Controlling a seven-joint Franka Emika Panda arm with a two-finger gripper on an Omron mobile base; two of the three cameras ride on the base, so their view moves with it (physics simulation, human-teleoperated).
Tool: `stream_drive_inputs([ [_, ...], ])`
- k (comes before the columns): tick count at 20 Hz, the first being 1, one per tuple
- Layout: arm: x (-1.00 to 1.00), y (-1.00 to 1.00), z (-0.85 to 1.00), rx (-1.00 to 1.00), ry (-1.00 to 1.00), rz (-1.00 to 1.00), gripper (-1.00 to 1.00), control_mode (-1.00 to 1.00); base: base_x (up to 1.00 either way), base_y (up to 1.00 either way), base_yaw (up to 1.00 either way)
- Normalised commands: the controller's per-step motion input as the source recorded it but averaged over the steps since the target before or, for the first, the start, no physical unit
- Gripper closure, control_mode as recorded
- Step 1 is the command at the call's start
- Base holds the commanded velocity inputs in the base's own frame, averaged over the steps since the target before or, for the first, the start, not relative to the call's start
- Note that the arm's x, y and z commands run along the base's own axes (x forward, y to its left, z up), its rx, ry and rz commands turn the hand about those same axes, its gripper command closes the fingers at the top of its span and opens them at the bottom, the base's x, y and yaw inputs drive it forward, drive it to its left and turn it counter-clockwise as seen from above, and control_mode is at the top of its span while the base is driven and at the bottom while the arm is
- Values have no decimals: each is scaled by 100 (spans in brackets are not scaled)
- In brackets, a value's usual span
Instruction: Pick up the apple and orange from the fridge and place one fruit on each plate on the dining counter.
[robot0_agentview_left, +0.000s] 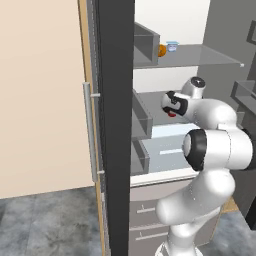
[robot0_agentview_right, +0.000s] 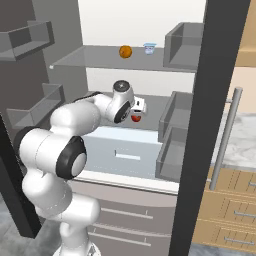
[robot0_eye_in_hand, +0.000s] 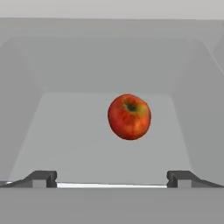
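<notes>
The fridge (robot0_agentview_left: 115, 125) stands open, and my arm reaches into its middle shelf. A red apple (robot0_eye_in_hand: 129, 116) with a yellowish patch lies on that grey shelf, a short way ahead of my gripper (robot0_eye_in_hand: 112, 177) and slightly right of its centre line. The gripper is open, its two dark tips wide apart with nothing between them. From the base views the gripper (robot0_agentview_left: 170, 104) (robot0_agentview_right: 140, 107) hangs just in front of the apple (robot0_agentview_left: 172, 114) (robot0_agentview_right: 136, 118). The orange (robot0_agentview_left: 162, 50) (robot0_agentview_right: 125, 51) rests on the shelf above. The plates and the dining counter are out of view.
A small pale-blue cup (robot0_agentview_right: 149, 48) stands beside the orange. Grey door bins (robot0_agentview_right: 172, 150) flank the shelves on both open doors, and a white drawer (robot0_agentview_right: 125, 150) sits under the apple's shelf. The black door edge with its silver bar handle (robot0_agentview_left: 89, 130) stands close to the arm.
</notes>
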Motion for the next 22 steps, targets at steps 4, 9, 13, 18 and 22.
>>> stream_drive_inputs([
  [4, 43, -21, -15, 0, 1, 5, -100, -100, 0, 0, 0],
  [9, 29, -32, -5, 0, 1, 9, -100, -100, 0, 0, 0],
  [13, 19, -20, 0, 0, 2, 10, -100, -100, 0, 0, 0],
  [18, 26, 0, -7, 0, 6, 3, -100, -100, 0, 0, 0],
  [22, 11, 0, -5, 0, 10, 0, -100, -100, 0, 0, 0],
])
